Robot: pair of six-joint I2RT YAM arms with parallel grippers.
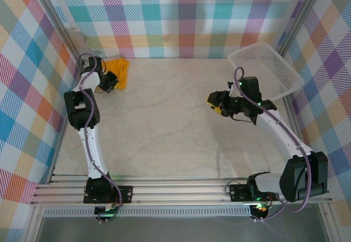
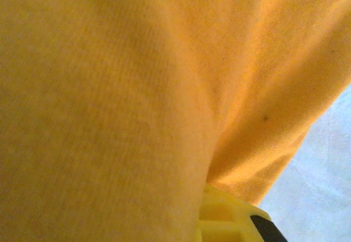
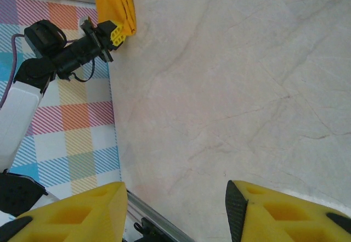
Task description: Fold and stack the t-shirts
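The mustard-orange t-shirt (image 1: 119,68) lies bunched in a small heap at the table's far left corner, against the checked wall. My left gripper (image 1: 111,80) sits at the heap's near edge, shut on a fold of the cloth. In the left wrist view the orange cloth (image 2: 137,88) presses close over one yellow finger (image 2: 227,220). From the right wrist view the left gripper (image 3: 114,33) bites the lower corner of the t-shirt (image 3: 118,0). My right gripper (image 1: 215,103) hangs open over the bare marble at centre right, nothing between its yellow fingers (image 3: 274,214).
A white mesh basket (image 1: 267,69) stands tilted at the back right, close behind the right arm. The marble tabletop (image 1: 164,121) stretches between the two arms. Checked walls close in the left, back and right sides; an aluminium rail (image 1: 175,190) runs along the near edge.
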